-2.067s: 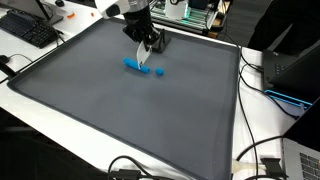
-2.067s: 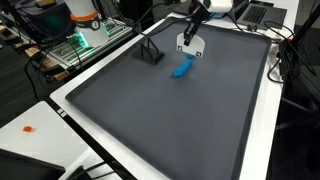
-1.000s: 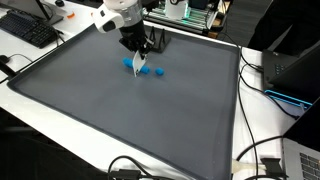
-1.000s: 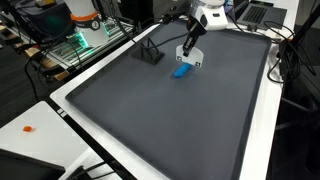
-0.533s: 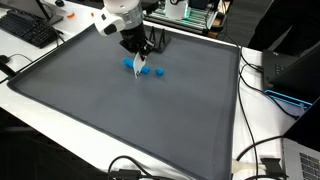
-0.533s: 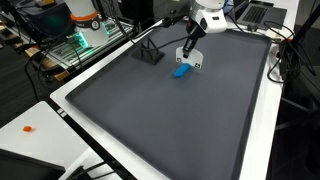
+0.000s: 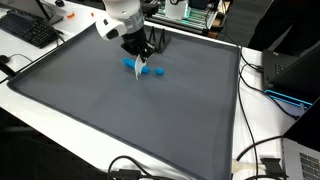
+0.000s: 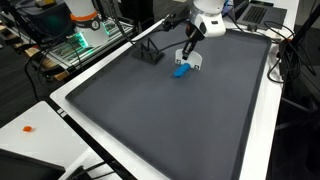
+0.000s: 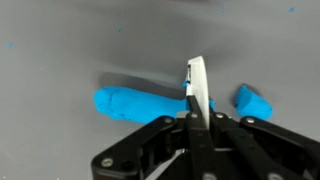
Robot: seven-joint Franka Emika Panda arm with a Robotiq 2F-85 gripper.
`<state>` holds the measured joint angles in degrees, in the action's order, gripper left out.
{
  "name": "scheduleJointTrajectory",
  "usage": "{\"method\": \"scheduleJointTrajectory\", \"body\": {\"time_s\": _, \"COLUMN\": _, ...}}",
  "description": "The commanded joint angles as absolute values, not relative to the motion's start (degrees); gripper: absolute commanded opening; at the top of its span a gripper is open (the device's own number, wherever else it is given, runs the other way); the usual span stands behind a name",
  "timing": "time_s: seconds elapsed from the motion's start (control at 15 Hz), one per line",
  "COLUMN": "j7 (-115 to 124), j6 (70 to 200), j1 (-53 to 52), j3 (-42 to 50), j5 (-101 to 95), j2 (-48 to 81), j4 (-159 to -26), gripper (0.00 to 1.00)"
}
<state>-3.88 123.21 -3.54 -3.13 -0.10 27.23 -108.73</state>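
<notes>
A blue clay roll (image 9: 135,103) lies on the dark grey mat (image 7: 120,110), with a small cut-off blue piece (image 9: 253,102) just beside its end. My gripper (image 9: 196,120) is shut on a thin white blade (image 9: 196,85), whose edge stands across the roll, with part of the roll on each side. In both exterior views the gripper (image 7: 139,60) (image 8: 190,54) hangs right over the roll (image 7: 129,64) (image 8: 181,70). The small piece (image 7: 160,71) shows next to it. The blade's contact with the mat is hidden.
A black wire stand (image 8: 150,52) sits on the mat near the roll. A keyboard (image 7: 28,30) lies beyond the mat's raised dark border. Cables (image 7: 255,160) and electronics crowd the table edges.
About two seconds ago the gripper was higher and further along the roll. It has since come down to the roll and was still moving down in the last second.
</notes>
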Motion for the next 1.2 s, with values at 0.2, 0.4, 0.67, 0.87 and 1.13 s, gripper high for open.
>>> {"method": "scheduleJointTrajectory", "body": {"time_s": 0.2, "j7": -7.6, "j6": 125.7, "j1": -1.9, "j3": -5.7, "j5": 5.3, "j2": 27.3, "j4": -112.2, "gripper": 0.01}}
{"method": "scheduleJointTrajectory", "body": {"time_s": 0.4, "j7": -8.6, "j6": 124.9, "j1": -1.4, "j3": -6.0, "j5": 7.4, "j2": 26.1, "j4": -113.0, "gripper": 0.01}}
{"method": "scheduleJointTrajectory", "body": {"time_s": 0.67, "j7": -8.1, "j6": 124.6, "j1": -1.8, "j3": -5.9, "j5": 7.5, "j2": 25.0, "j4": -113.3, "gripper": 0.01}}
{"method": "scheduleJointTrajectory", "body": {"time_s": 0.87, "j7": -7.9, "j6": 124.4, "j1": -2.0, "j3": -5.8, "j5": 6.9, "j2": 24.1, "j4": -113.5, "gripper": 0.01}}
{"method": "scheduleJointTrajectory", "body": {"time_s": 1.13, "j7": -7.5, "j6": 123.9, "j1": -2.3, "j3": -5.7, "j5": 6.2, "j2": 22.4, "j4": -113.5, "gripper": 0.01}}
